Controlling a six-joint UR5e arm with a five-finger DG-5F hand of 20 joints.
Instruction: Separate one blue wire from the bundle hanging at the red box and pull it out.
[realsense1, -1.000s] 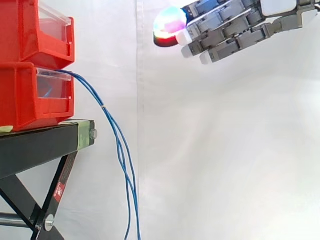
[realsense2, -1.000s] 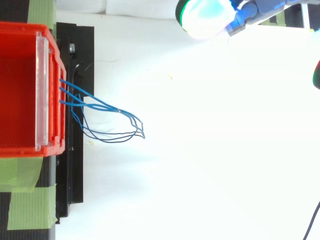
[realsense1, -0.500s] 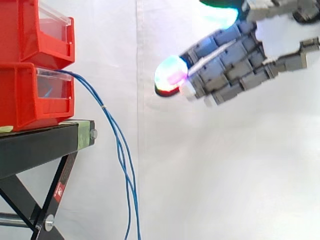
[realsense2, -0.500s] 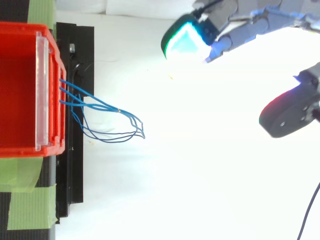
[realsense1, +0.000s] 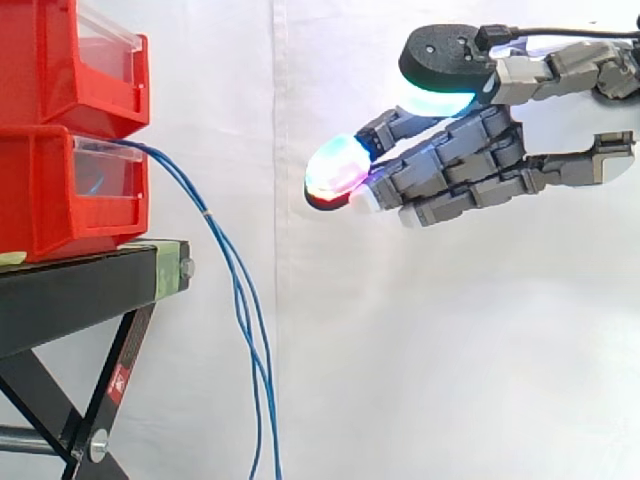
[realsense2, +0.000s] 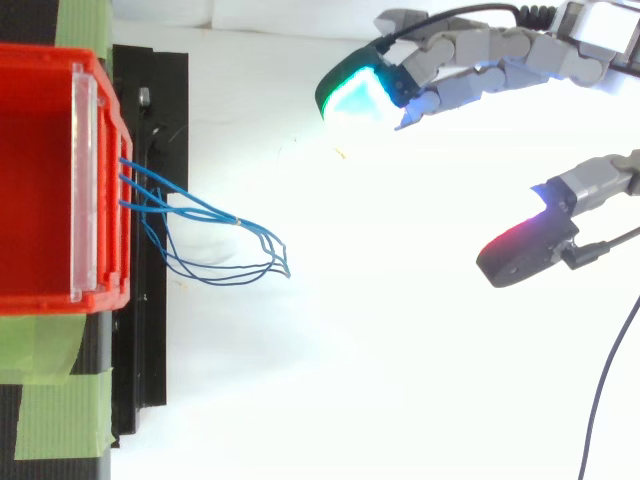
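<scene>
Over the last second the hand (realsense1: 470, 170) has dropped from the upper right of the side view. It is now roughly level with the lower red bin (realsense1: 50, 190), and it has closed a little as it came. The fingers reach left, nearly straight, with a glowing fingertip pad (realsense1: 338, 170) leading. The thumb (realsense2: 525, 245) stands well apart from them, so the hand is wide and holds nothing.

The blue wires (realsense1: 235, 290) have not stirred. They leave the front of the lower bin, drape down and to the right past the edge of the black stand (realsense1: 70, 290), and run off the bottom of the side view. From above, the blue wires (realsense2: 215, 240) fan out to the right of the bin's rim (realsense2: 100, 180). We count three or four strands, though they cross too closely for us to be sure.

We judge this as the approach: the hand is shaped for a pinch but remains well apart from the bundle, to its right. In the top view it seems to sit toward the far side of the wires. The next move likely needs travel left and nearer before any single strand can be teased free.

As for writing, a small red sticker (realsense1: 118, 383) on the stand's leg is too small to read. The strips of green tape (realsense2: 55, 405) are plain.
</scene>
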